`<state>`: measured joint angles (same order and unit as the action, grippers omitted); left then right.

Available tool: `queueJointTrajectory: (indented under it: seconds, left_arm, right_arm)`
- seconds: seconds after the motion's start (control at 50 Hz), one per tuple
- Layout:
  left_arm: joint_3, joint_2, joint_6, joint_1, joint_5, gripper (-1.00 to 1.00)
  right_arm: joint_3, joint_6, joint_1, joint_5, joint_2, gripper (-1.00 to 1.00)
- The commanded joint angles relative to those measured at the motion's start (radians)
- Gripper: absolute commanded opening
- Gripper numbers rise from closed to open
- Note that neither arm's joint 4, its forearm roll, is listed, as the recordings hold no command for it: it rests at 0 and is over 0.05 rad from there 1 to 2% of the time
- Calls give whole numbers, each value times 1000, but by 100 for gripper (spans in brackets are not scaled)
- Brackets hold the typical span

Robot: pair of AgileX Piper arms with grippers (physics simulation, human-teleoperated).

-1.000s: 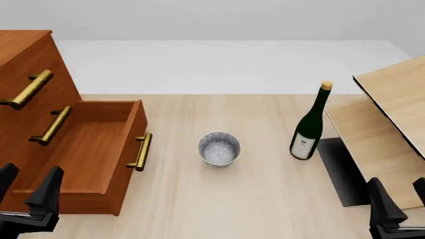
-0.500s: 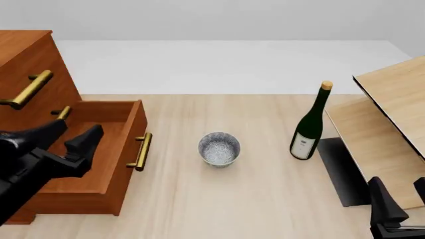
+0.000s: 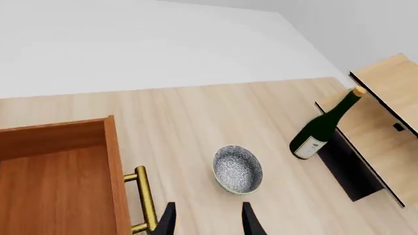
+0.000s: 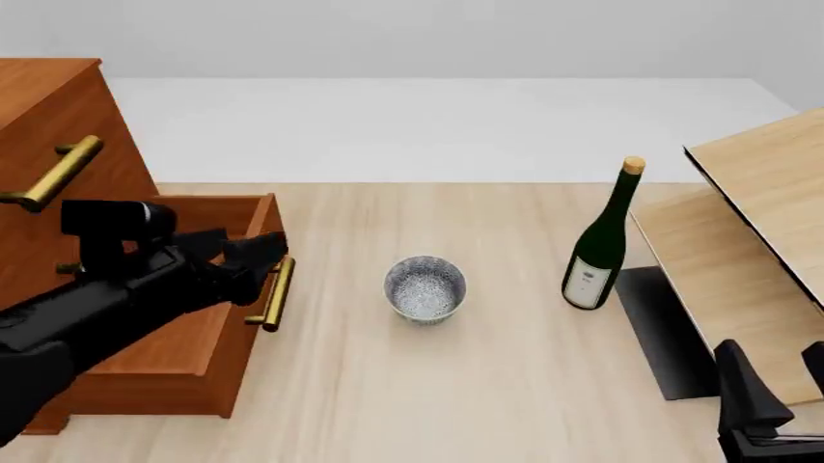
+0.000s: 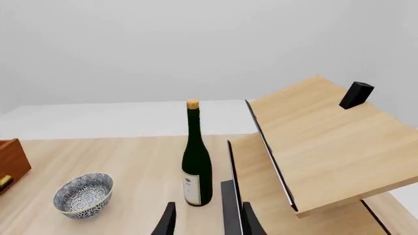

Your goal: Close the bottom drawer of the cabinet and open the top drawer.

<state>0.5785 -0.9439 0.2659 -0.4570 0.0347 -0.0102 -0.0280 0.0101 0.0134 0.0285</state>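
Note:
The reddish-brown cabinet [image 4: 52, 106] stands at the left. Its top drawer [image 4: 96, 130] is shut, with its brass handle [image 4: 54, 174] showing. The bottom drawer [image 4: 180, 371] is pulled far out; it also shows in the left wrist view [image 3: 52, 181]. Its brass handle [image 4: 273, 292] faces the bowl. My left gripper [image 4: 258, 256] is open and empty, just above the bottom drawer's front edge, near the handle [image 3: 145, 200]. In the left wrist view the left gripper [image 3: 205, 221] has its fingers apart. My right gripper [image 4: 782, 381] is open and empty at the front right.
A patterned bowl [image 4: 425, 287] sits mid-table, right of the drawer handle. A dark green bottle [image 4: 603, 241] stands further right. Pale light-wood furniture [image 4: 747, 251] fills the right side, close to my right gripper [image 5: 207, 223]. My left arm hides the middle drawer's handle.
My left arm has swung forward and to the right over the open bottom drawer, so its gripper is now by the drawer's front. The right arm has not moved.

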Motion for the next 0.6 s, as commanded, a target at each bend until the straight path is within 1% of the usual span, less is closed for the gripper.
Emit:
queueJointTrajectory:
  seconds: [0.02, 0.04, 0.06, 0.1, 0.12, 0.14, 0.2, 0.22, 0.24, 0.28, 0.32, 0.34, 0.38, 0.4, 0.42, 0.44, 0.46, 0.48, 0.58, 0.6]
  left_arm:
    - [51, -118, 95, -61, 49, 100]
    - [57, -122, 88, -61, 58, 100]
    - [62, -116, 108, -76, 62, 100]
    - [75, -138, 94, -60, 78, 100]
    - [75, -131, 110, -72, 75, 100]
    - [78, -140, 108, -68, 80, 100]
    - [69, -172, 175, -66, 79, 100]
    - [81, -187, 158, -57, 95, 100]
    - [104, -192, 119, -52, 123, 100]
    - [129, -219, 107, -38, 162, 100]
    - [132, -220, 130, -54, 171, 100]
    - [141, -251, 108, -40, 193, 100]
    - [138, -260, 102, -35, 196, 100]
    - [126, -278, 119, -40, 192, 100]
    - [112, -269, 157, -76, 175, 100]
    - [104, -283, 169, -71, 175, 100]
    - [101, -302, 165, -77, 178, 100]
    - [95, -293, 181, -98, 171, 100]
    - [87, -315, 204, -100, 180, 100]
    - [80, -316, 227, -113, 175, 100]
  right_arm:
    - [-2, -6, 4, 8, 10, 100]
    - [-2, -7, 3, 9, 11, 100]
    - [-2, -8, 7, 10, 11, 100]
    - [-2, -10, 7, 11, 12, 100]
    - [0, -10, 6, 10, 11, 100]
    - [0, -11, 6, 8, 9, 100]
    - [1, -15, 5, 5, 5, 100]
    - [0, -17, 5, 3, 4, 100]
    - [0, -18, 7, 3, 3, 100]
    - [0, -20, 10, 5, 6, 100]
    - [0, -21, 11, 7, 8, 100]
    - [-1, -23, 12, 4, 6, 100]
    - [-1, -25, 12, 1, 2, 100]
    - [-1, -26, 11, -3, -1, 100]
    - [-1, -26, 12, -5, -2, 100]
    - [-2, -28, 12, -7, -4, 100]
    - [-2, -28, 12, -8, -5, 100]
    - [-2, -28, 12, -8, -4, 100]
    - [0, -31, 13, -7, -5, 100]
    - [0, -32, 13, -8, -6, 100]
